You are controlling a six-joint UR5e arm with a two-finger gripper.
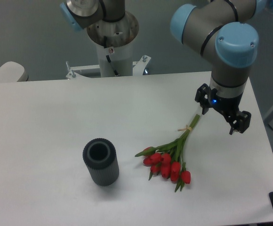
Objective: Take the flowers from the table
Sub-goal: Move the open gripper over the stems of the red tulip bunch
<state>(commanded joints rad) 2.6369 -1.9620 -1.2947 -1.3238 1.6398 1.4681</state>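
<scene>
The flowers (170, 160), a small bunch of red tulips with green stems tied with a pale band (187, 128), lie on the white table (56, 113) at the front right, heads toward the front. My gripper (219, 118) hangs over the table just right of the stem ends, its two dark fingers spread apart and empty. It does not touch the stems.
A dark grey ribbed cylindrical vase (100, 161) stands upright left of the flower heads. The robot's base and mount (112, 52) sit at the table's back edge. The table's right edge runs close to the gripper.
</scene>
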